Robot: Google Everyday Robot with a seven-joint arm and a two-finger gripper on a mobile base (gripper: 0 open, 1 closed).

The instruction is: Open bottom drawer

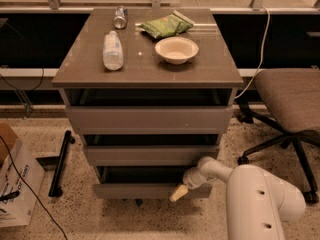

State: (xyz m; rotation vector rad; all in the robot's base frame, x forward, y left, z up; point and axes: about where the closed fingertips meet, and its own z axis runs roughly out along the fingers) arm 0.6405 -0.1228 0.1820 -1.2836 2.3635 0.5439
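Observation:
The bottom drawer (135, 190) is the lowest grey-brown front of the three-drawer cabinet, a low wide strip, pulled a little forward of the middle drawer front (150, 155) above it. A dark gap shows above its top edge. My gripper (179, 192) sits at the right part of the bottom drawer front, its pale tip hanging down near the front's lower edge. The white arm (260, 199) reaches in from the lower right.
On the cabinet top (145, 69) lie a plastic bottle (112, 50), a can (120, 17), a green bag (165, 25) and a bowl (176, 49). An office chair (292, 104) stands right. A cardboard box (12, 184) and black bar (61, 161) lie left.

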